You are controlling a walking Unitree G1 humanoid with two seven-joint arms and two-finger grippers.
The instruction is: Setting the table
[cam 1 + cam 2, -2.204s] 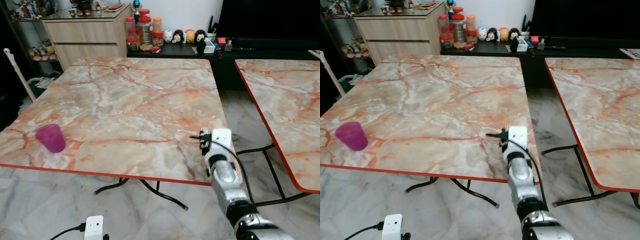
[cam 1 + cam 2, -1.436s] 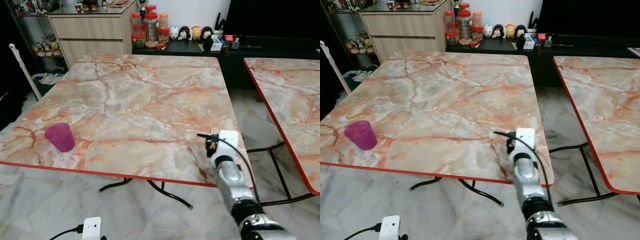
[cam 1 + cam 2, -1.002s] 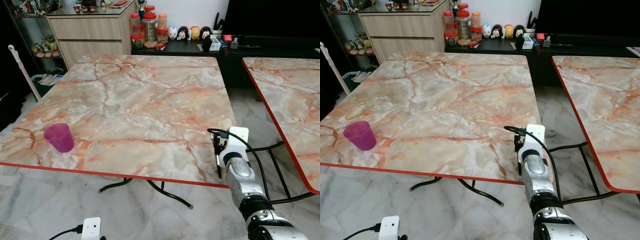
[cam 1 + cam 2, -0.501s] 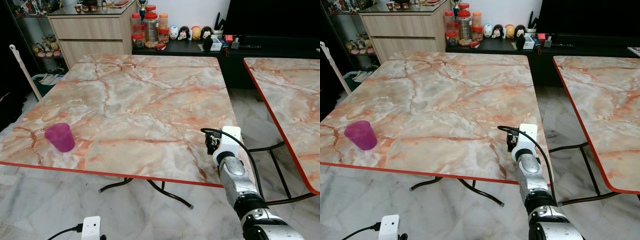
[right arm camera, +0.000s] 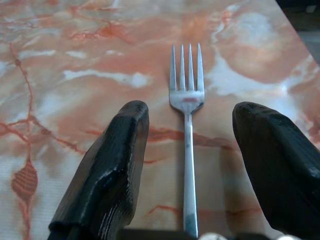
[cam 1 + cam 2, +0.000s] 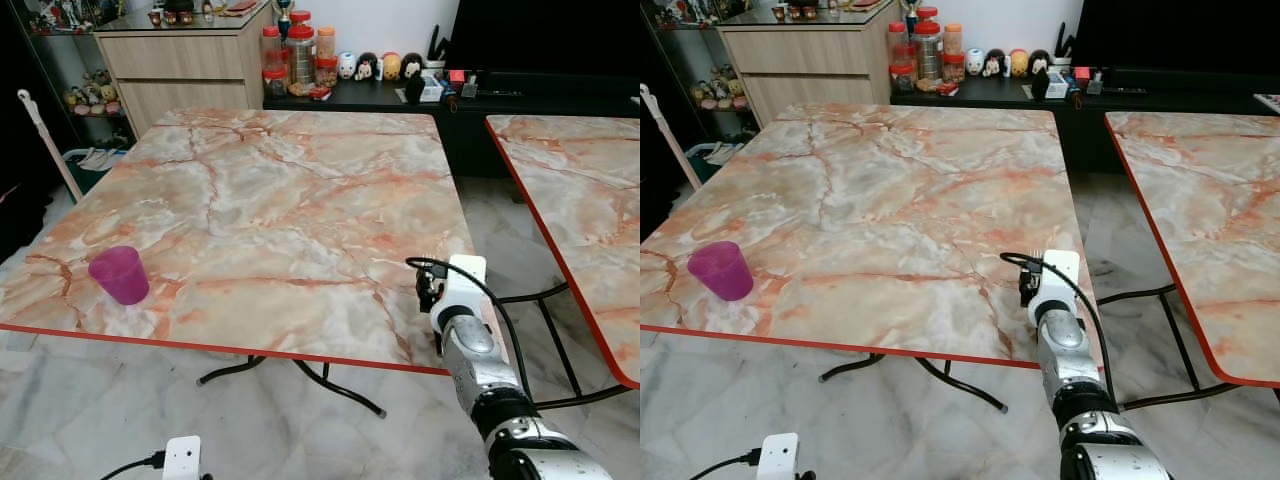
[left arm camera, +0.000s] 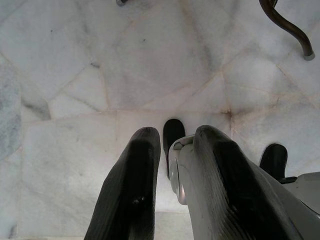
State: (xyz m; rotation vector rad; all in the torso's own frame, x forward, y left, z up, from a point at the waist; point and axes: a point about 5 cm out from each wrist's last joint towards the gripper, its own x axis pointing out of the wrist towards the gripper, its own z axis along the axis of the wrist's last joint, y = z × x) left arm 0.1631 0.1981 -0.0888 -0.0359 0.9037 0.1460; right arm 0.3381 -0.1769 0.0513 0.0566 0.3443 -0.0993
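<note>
Fork placement step, as I read it. My right gripper (image 5: 187,165) sits low over the near right corner of the orange-veined marble-pattern table (image 6: 280,200), fingers spread wide. The slim silver metal fork with four tines (image 5: 186,125) lies flat on the tabletop between them, touching neither, tines pointing away from my wrist.

Can't tell whether this is just after release or just before a pick. If it's placed, the next move is to back straight out along the handle without clipping it. If it's a pick, the fork is thin, smooth and flat on a hard glossy top, so I'd expect it to skid.

The translucent magenta plastic cup (image 6: 119,274) stands upright near the table's front left edge, well apart from the fork.

My left gripper (image 7: 172,195) hangs over the pale tiled floor (image 7: 75,75), fingers nearly together, something pale and rounded between them that I can't identify.
</note>
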